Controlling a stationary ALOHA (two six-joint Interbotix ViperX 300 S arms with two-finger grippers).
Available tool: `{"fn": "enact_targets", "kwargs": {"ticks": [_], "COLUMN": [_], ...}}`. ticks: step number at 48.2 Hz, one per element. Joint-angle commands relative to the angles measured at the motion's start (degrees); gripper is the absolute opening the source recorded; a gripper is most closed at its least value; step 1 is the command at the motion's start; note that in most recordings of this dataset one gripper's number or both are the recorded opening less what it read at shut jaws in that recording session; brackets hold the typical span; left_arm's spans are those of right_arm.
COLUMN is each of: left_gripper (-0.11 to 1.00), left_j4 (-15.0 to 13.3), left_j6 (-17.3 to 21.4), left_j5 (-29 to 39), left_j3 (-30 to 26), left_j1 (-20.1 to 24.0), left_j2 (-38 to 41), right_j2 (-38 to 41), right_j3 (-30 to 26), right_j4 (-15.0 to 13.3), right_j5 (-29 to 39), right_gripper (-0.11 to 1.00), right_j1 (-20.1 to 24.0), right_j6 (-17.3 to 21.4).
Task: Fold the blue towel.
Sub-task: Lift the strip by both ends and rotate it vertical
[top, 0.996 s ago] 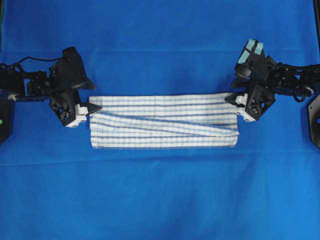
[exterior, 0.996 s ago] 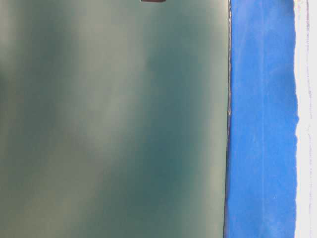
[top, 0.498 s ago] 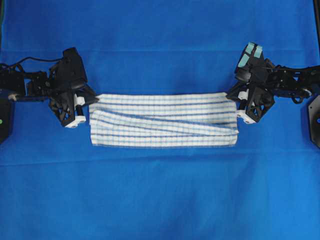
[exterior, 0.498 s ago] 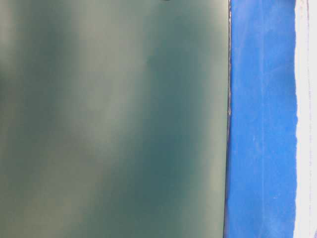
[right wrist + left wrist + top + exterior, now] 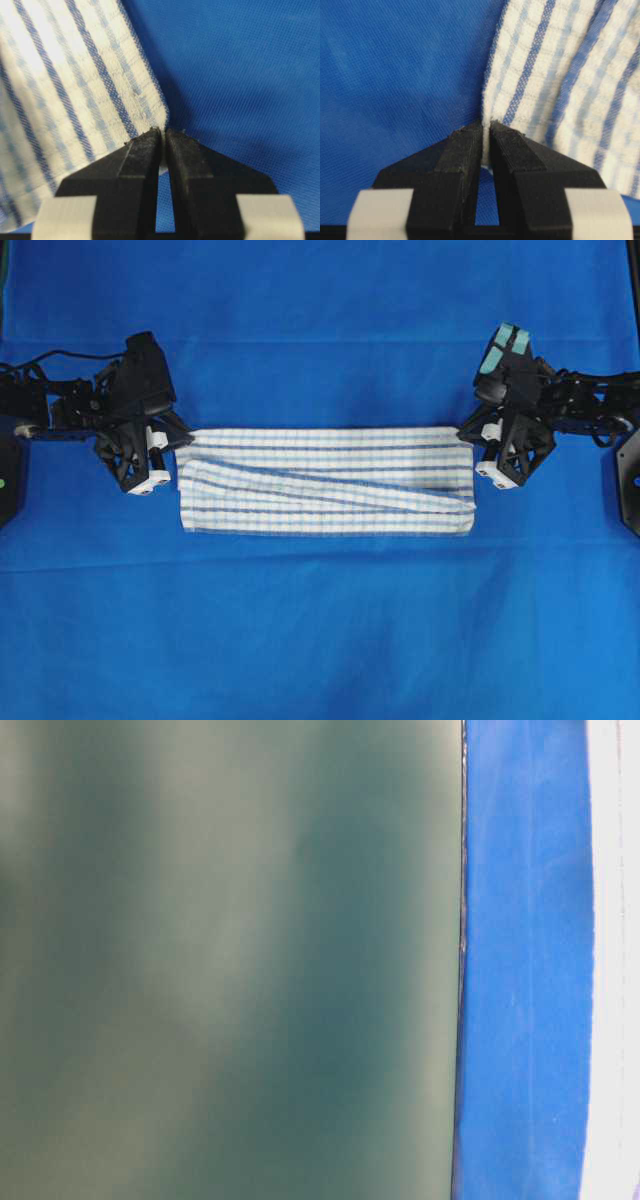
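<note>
Towel (image 5: 325,480) lies as a long, already part-folded band on the blue table cloth (image 5: 320,640), a little toward the far edge from the middle, its long axis running left to right between the two arms. Left gripper (image 5: 178,443) sits at the far-left corner of the blue-striped white towel, right gripper (image 5: 466,433) at the far-right corner; each is equally near its own end, so neither arm has the advantage. Left wrist view: jaws nearly closed, with a thin edge of striped cloth (image 5: 555,80) pinched between the tips (image 5: 485,131). Right wrist view: same state, jaws narrow on the towel's corner (image 5: 75,90), cloth caught right at the tips (image 5: 163,135). From both grippers the rest of the band extends toward the near edge of the table cloth and inward along the long axis. Judgement: both far corners are secured, and the next fold turns on carrying that far long edge over toward the near long edge while keeping the two ends level, else the band will skew. Table-level view shows only a blurred grey-green panel (image 5: 230,960) and a strip of blue cloth; nothing useful there. No containers in view.
</note>
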Motion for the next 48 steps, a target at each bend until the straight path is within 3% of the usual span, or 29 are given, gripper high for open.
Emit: {"fn": "enact_targets", "kwargs": {"ticks": [1, 10, 27, 38, 48], "left_gripper": [0.03, 0.03, 0.03, 0.03, 0.03], "left_j4": [0.1, 0.1, 0.1, 0.1, -0.1], "left_j6": [0.2, -0.2, -0.3, -0.4, -0.5], "left_j5": [3.8, 11.2, 13.3, 13.1, 11.3], "left_j3": [-2.5, -5.5, -5.1, -5.2, -6.3], "left_j1": [0.2, 0.1, -1.4, -2.2, -5.9], "left_j2": [-5.0, -14.7, -26.6, -26.3, -23.4], "right_j2": [-4.2, -13.6, -27.4, -28.1, -24.6], "right_j3": [-1.5, -3.1, -3.6, -3.5, -4.4], "right_j4": [-0.1, -0.1, -0.3, -1.1, -1.3], "right_j5": [1.8, 7.7, 12.0, 11.7, 7.6], "right_gripper": [0.07, 0.07, 0.07, 0.07, 0.07], "right_j1": [-0.4, -0.7, -0.7, -1.5, -4.9], "right_j6": [0.0, 0.0, 0.0, 0.0, 0.0]}}
